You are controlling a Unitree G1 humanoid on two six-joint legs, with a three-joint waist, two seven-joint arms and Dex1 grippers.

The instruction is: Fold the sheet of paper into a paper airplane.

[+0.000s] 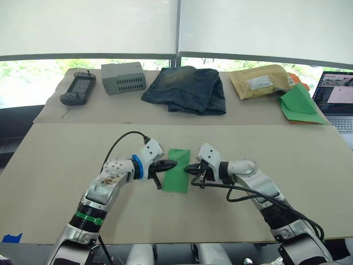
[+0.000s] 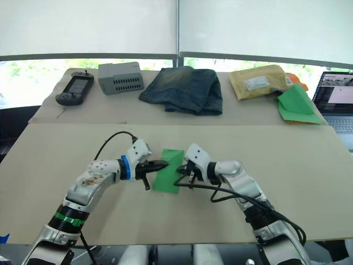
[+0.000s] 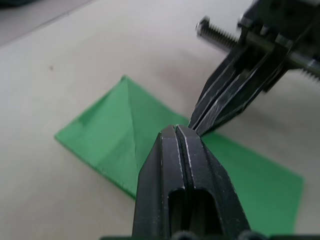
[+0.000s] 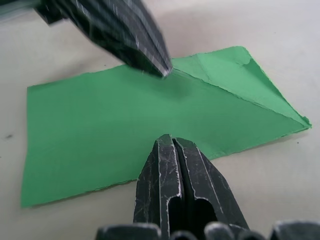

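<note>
Early stage: sheet of paper [image 1: 177,170] mid-bench has one corner folded; your left gripper [image 1: 171,164] and right gripper [image 1: 189,167], both closed and empty, press it; remaining folds pending.

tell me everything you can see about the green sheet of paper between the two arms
The sheet of paper is thin, plain bright green, lying flat on the tan table. Its far end has one corner folded over, with a diagonal crease. The left end effector and right end effector, both shut, meet tip to tip over it, seemingly pressing on it rather than gripping.
</note>
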